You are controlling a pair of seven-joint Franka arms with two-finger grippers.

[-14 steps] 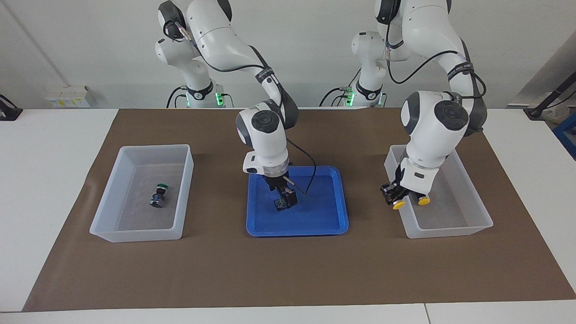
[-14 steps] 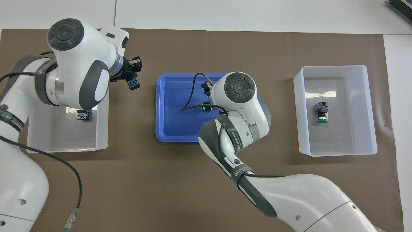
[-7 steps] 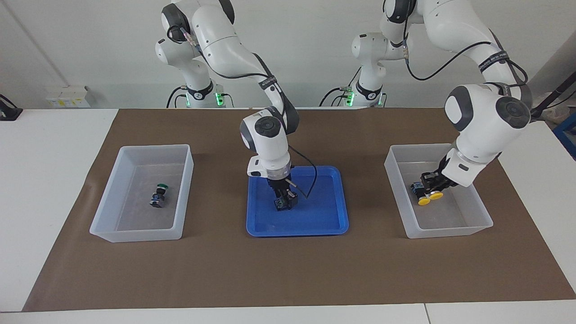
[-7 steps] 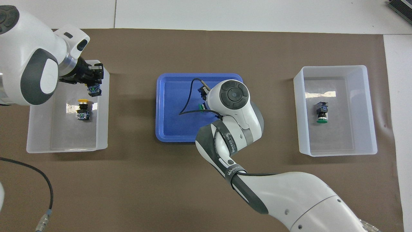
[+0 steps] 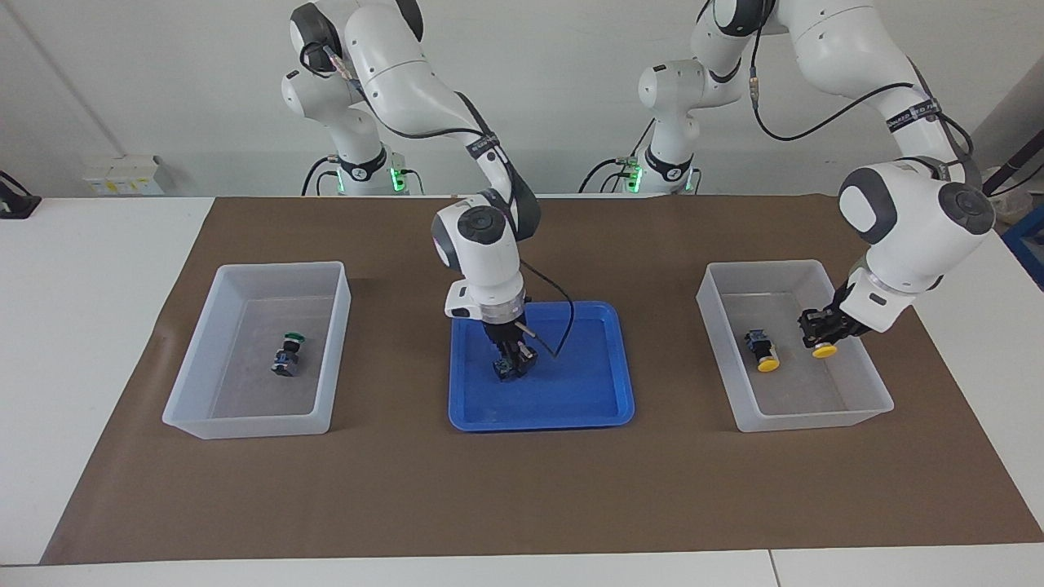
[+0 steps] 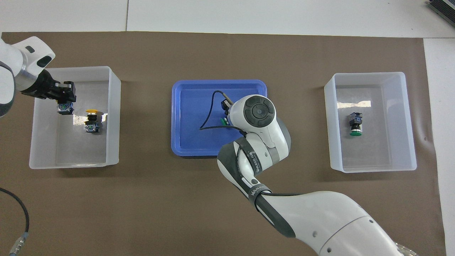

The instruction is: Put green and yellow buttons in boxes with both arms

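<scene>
My left gripper [image 5: 819, 333] is shut on a yellow button [image 5: 825, 351] and holds it well above the floor of the box [image 5: 816, 417] at the left arm's end, with a second yellow button [image 5: 763, 352] lying on the box floor. The overhead view shows the left gripper [image 6: 64, 95], the held button's body [image 6: 65, 108] and the lying button [image 6: 92, 121]. My right gripper [image 5: 510, 364] is down in the blue tray [image 5: 571, 401], shut on a green button [image 6: 224, 121] that sits on the tray. Another green button [image 5: 287, 355] lies in the other box [image 5: 245, 424].
A brown mat [image 5: 522, 489] covers the white table under both boxes and the tray. The right arm's wrist [image 6: 257, 115] hides its gripper from above. A loose black cable [image 6: 21, 234] hangs at the left arm's near corner.
My left gripper carried the yellow button from the box's tray-side wall across into the box. My right gripper lowered and its fingers closed on the green button; the tray shifted slightly.
</scene>
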